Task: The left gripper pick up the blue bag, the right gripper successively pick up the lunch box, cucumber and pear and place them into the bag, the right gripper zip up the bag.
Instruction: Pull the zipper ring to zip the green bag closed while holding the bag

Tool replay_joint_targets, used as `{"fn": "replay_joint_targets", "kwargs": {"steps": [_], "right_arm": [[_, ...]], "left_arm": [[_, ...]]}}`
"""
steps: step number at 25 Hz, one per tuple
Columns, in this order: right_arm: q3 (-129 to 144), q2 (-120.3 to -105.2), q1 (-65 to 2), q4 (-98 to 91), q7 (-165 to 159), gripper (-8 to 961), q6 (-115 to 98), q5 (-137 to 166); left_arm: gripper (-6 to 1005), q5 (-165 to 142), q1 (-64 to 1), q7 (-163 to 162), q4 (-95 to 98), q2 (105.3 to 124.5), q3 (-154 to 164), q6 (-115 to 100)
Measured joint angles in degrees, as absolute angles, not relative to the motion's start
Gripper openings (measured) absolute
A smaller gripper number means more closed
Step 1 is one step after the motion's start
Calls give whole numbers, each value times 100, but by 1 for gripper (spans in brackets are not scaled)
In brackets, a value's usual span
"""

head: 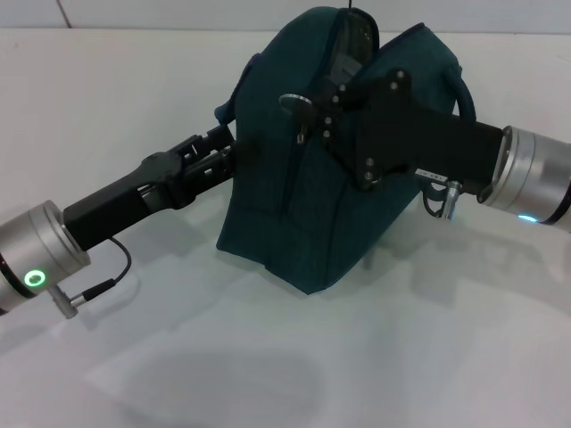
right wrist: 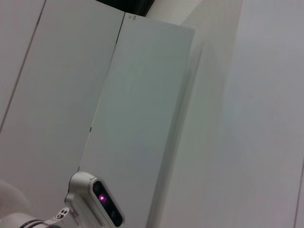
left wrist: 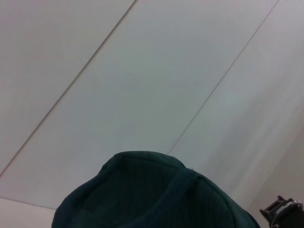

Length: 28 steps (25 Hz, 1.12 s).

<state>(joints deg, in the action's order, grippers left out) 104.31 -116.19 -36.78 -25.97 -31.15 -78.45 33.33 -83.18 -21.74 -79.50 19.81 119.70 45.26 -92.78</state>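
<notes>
**Both arms at the bag**

Near, at eight o'clock, the left gripper (head: 223, 150) meets the bag's (head: 294, 223) left side; grip unclear. At centre the bag stands upright on the table (head: 178, 357). The right gripper (head: 312, 111), from three o'clock, is at its top seam; fingers hidden.

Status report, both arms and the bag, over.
Left gripper at blue bag's side. Right gripper at bag's top by the zipper. Bag upright on table.
</notes>
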Motion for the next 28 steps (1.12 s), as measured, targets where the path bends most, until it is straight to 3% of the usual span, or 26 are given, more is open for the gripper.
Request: {"fn": "replay_joint_targets", "kwargs": {"steps": [6, 14, 25, 28], "right_arm": [[10450, -11619, -3664, -2602, -3177, 11, -7882, 3323], [10450, -11619, -3570, -2656, -3199, 11, -7915, 3321], [10450, -11619, -3520, -2664, -3199, 11, -7881, 3321], [10436, -11618, -3521, -2664, -3228, 11, -7880, 3321]], "left_arm": [[791, -8315, -2172, -7899, 1970, 11977, 4548, -9262], [564, -8314, -2171, -7889, 1969, 11980, 4560, -9308], [103, -8315, -2249, -7574, 1749, 11987, 4571, -9488], [75, -8322, -2250, -7549, 1742, 11988, 4570, -9514]]}}
